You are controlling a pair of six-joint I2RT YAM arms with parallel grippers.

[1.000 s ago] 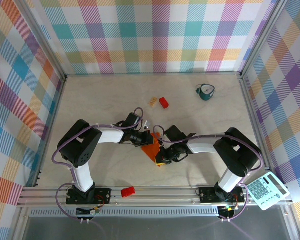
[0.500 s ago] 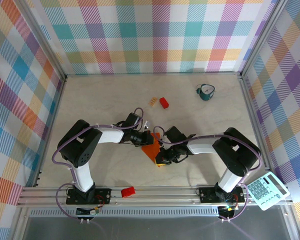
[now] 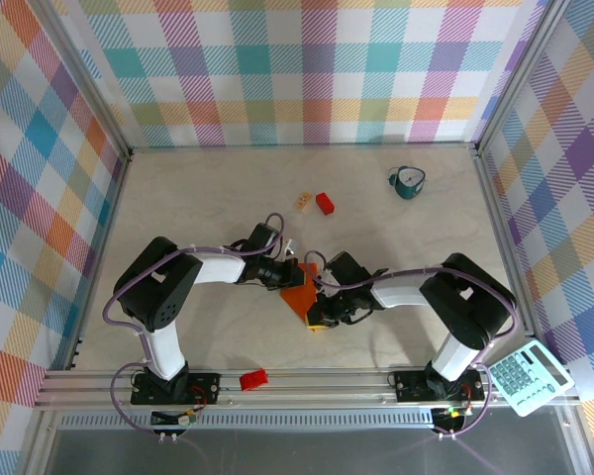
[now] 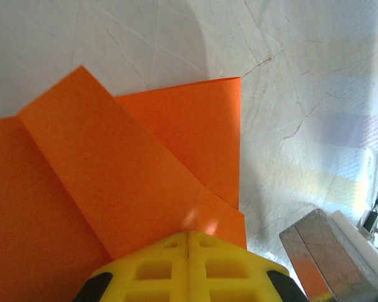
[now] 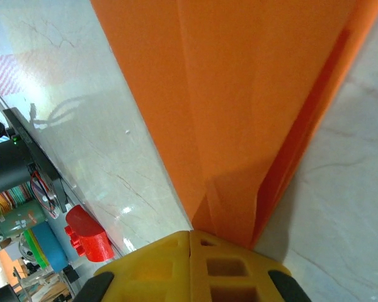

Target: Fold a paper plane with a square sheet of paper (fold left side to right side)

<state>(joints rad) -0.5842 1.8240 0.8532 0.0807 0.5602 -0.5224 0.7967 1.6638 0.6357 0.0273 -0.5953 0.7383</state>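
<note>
Centrally, creased paper (image 3: 299, 295), left end effector (image 4: 188, 244), right end effector (image 5: 190, 241), closed

Cameras: overhead plus two wrist.
Overhead looks down on the table (image 3: 208, 198); both wrist views sit close over the orange paper (image 3: 299, 295), common to all.

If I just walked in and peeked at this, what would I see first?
The bright orange sheet of paper, partly folded, in the middle of the pale table, with the left end effector and right end effector both shut and meeting at it. Then the rainbow checked walls all round.
</note>
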